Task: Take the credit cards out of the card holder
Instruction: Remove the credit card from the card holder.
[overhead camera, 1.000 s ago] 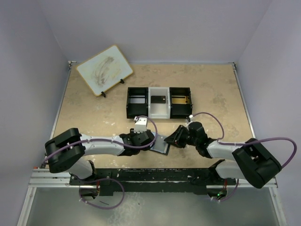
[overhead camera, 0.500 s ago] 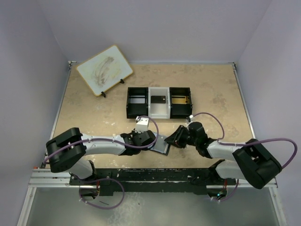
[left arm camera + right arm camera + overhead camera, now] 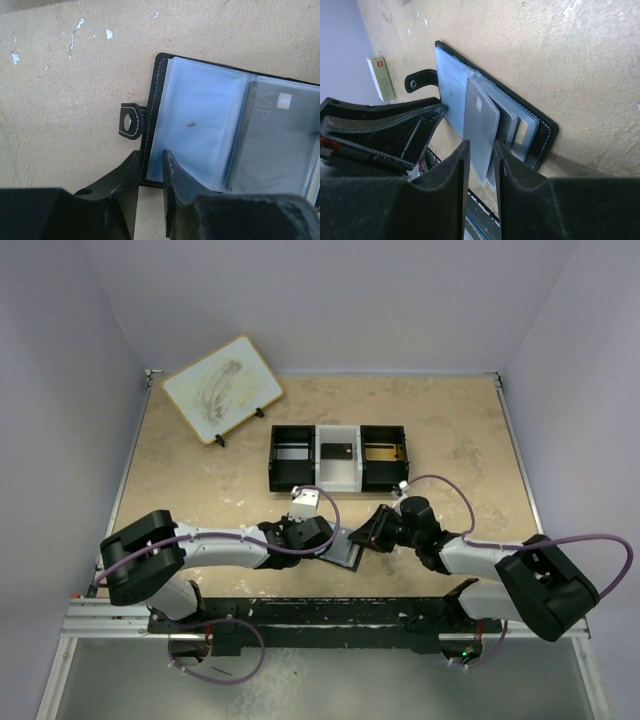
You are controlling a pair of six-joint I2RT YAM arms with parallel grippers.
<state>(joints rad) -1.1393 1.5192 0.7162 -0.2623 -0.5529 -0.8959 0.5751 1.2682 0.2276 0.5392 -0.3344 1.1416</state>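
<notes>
The card holder [image 3: 343, 546] lies open on the table between both grippers, with its snap tab [image 3: 131, 120] sticking out to the side. Its pale blue sleeves fan out. One sleeve holds a grey credit card [image 3: 280, 145] marked VIP, also visible as credit card [image 3: 481, 125] in the right wrist view. My left gripper [image 3: 150, 157] stands over the holder's near corner. Its jaws are narrowly apart, one finger outside the black cover edge and the other over the empty sleeve. My right gripper [image 3: 480, 145] is partly open over the leaf with the grey card and clamps nothing.
A black-and-white three-compartment tray [image 3: 272, 460] stands behind the holder, with a dark card [image 3: 336, 452] in its middle bay. A small white-and-red block [image 3: 303, 502] sits on my left gripper. A whiteboard on a stand [image 3: 222, 389] is at the back left.
My left gripper's jaws have narrowed a lot and it has stayed at the holder's corner. The right gripper has barely moved and is slightly narrower.
</notes>
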